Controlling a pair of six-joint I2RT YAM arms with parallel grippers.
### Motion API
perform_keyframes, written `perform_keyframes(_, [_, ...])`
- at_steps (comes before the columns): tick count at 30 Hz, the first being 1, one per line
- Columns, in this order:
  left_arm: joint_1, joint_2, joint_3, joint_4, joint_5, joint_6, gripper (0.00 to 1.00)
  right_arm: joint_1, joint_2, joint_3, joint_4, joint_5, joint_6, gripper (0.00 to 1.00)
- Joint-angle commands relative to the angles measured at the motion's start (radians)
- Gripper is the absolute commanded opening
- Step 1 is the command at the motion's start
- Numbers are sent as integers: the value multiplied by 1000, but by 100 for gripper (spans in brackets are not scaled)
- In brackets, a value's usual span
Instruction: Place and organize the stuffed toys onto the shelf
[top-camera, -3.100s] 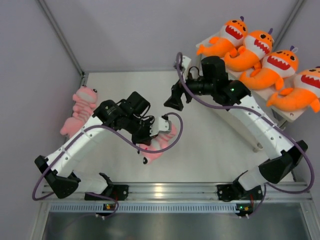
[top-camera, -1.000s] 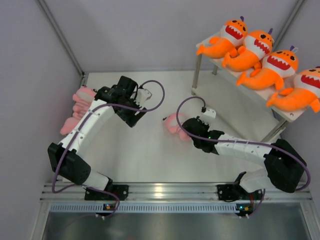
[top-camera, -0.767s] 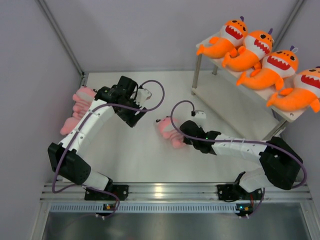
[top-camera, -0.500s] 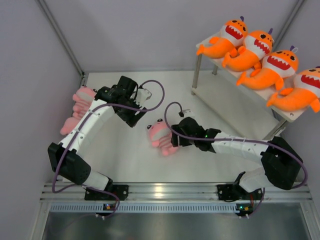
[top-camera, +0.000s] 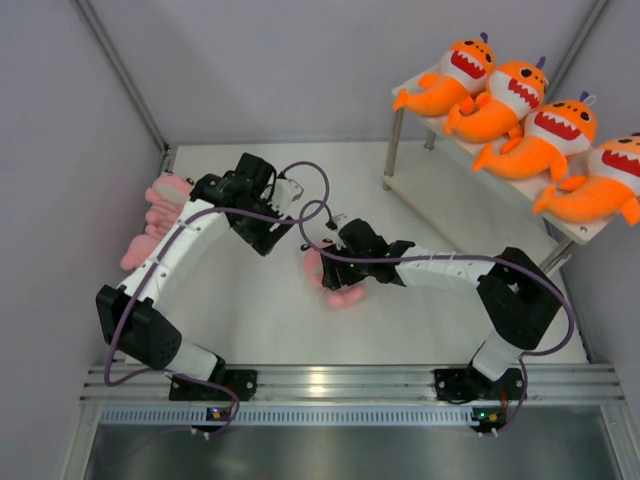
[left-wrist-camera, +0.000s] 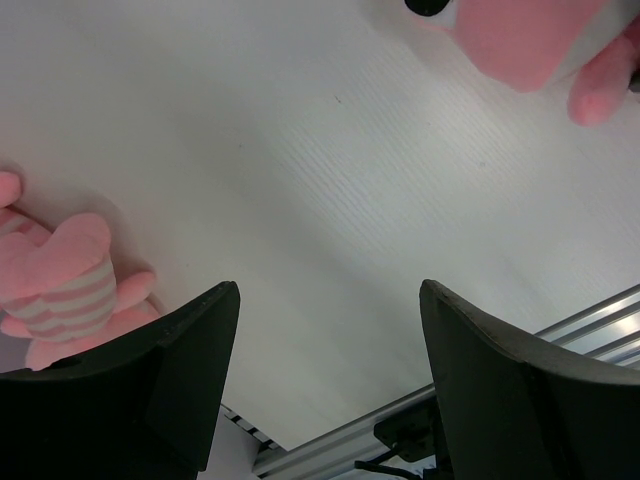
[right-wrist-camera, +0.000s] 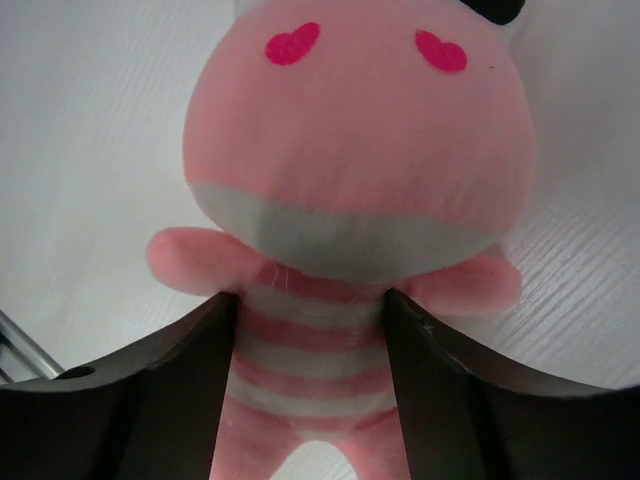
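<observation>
Gripping pink plush (right-wrist-camera: 360, 150) torso: right claw (right-wrist-camera: 308, 300); left claw (left-wrist-camera: 328, 290) open nearby, pink pile (top-camera: 160, 215) beyond.

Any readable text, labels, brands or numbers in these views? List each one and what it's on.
None: no word, label, brand or number can be read in any view.
pink striped plush: two pink heart marks on the face, not text.
orange shark plushes and shelf: no print visible.

L pincer (left-wrist-camera: 328, 300) open, raised; R pincer (right-wrist-camera: 307, 300) clamped, low
</observation>
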Motion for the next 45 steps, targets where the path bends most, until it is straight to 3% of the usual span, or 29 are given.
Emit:
perform_keyframes(1, [0,-33,-8,22,-7,1,79,-7,28,-15,19,72,24,59])
perform_keyframes(2, [0,-33,-6,24,-7,1,79,-3,28,-18,19,80,36,52])
perform_keyframes(3, [0,-35,-6,22,-7,0,79,1,25,-24,21,124,66,28])
perform_keyframes(5, [0,-35,-2,22,-10,0,79,2,-7,-41,24,198,100,0])
perform_keyframes(13, [0,-21,12,24,-28,-3,79,-24,-193,43,-134,716,257,0])
perform_keyframes(24, [0,-24,6,22,-47,4,79,-210,-122,151,-202,1051,437,0])
perform_keyframes(31, [0,-24,0,24,-42,10,79,-320,-46,184,-156,1077,398,0])
perform_keyframes(38, [0,-24,-3,24,-41,12,79,-352,20,207,-113,1103,378,1])
perform_keyframes(42, [0,-30,-11,22,-42,12,79,-371,40,224,-88,1103,363,12])
perform_keyframes(45, [0,-35,-17,24,-47,10,79,-383,51,241,-82,1108,337,14])
